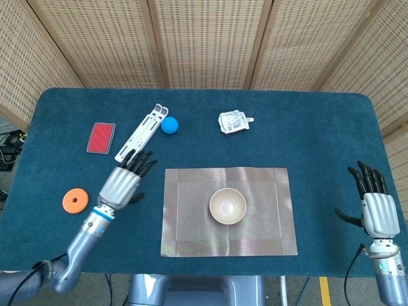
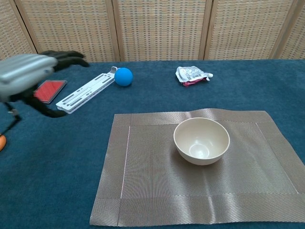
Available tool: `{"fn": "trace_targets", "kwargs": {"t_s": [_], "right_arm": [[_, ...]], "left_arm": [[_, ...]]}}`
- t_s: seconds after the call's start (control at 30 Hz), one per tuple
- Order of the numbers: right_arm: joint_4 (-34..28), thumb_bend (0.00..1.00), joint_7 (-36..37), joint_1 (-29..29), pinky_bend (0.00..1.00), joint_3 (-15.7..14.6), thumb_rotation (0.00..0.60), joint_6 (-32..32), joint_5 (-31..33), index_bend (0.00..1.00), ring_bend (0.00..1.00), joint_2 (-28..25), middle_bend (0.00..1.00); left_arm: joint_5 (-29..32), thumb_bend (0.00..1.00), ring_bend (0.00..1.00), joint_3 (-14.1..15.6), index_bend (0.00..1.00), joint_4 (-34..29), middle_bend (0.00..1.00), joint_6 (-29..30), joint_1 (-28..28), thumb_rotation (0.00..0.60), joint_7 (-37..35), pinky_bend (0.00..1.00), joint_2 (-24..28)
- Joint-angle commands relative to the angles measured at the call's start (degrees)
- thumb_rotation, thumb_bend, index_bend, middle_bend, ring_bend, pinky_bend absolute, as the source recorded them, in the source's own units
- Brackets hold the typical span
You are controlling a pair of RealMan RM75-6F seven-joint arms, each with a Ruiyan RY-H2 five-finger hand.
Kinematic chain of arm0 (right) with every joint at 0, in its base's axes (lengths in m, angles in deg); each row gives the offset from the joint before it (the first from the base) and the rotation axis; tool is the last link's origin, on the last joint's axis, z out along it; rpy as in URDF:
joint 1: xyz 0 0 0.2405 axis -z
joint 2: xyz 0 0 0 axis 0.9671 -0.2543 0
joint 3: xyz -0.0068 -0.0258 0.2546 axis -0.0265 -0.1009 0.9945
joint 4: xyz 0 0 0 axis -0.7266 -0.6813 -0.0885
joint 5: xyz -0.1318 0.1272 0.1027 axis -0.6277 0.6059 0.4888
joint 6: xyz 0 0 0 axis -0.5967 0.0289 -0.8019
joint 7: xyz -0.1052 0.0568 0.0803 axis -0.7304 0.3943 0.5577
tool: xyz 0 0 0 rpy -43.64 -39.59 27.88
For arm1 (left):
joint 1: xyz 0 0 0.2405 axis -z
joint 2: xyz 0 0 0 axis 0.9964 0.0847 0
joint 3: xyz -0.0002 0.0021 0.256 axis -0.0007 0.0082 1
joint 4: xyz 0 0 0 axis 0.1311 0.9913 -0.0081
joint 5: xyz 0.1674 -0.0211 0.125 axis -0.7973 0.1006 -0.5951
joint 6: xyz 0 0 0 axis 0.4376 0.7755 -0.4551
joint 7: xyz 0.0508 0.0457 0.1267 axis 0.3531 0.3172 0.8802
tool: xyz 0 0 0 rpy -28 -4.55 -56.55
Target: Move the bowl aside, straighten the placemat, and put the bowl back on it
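Bowl (image 1: pixel 227 206) centred on squared placemat (image 1: pixel 268 236), task apparently complete; left hand (image 1: pixel 122 182) and right hand (image 1: pixel 374 207) spread, empty, clear of both.

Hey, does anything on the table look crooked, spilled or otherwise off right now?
Mostly no. The placemat lies square to the table edge with the bowl upright and empty near its middle. In the chest view the mat's far edge humps up slightly behind the bowl. The white bracket lies diagonally, and the pouch looks crumpled.
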Motion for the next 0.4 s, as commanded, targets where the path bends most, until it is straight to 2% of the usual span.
{"fn": "trace_targets", "kwargs": {"t_s": [0.03,0.2,0.4], "right_arm": [[-0.8,0.23,-1.2,-0.2,0.00,-0.7,0.600,-0.4,-0.8,0.13,0.00,-0.2,0.00],[-2.5,0.22,-3.3,-0.3,0.00,-1.8,0.600,-0.8,-1.9,0.11,0.00,-0.4,0.00],[-3.4,0.22,-6.2,-0.2,0.00,-2.8,0.600,-0.7,-2.8,0.10,0.00,0.3,0.00]], "left_arm": [[-1.5,0.20,0.00,4.2,0.10,-3.6,0.00,8.3,-7.6,0.600,-0.7,0.00,6.7],[-2.5,0.20,0.00,6.7,0.07,-4.4,0.00,14.4,-13.5,0.600,-2.4,0.00,9.6],[-3.6,0.20,0.00,8.1,0.05,-4.0,0.00,17.9,-17.9,0.600,-4.9,0.00,11.2]]}}
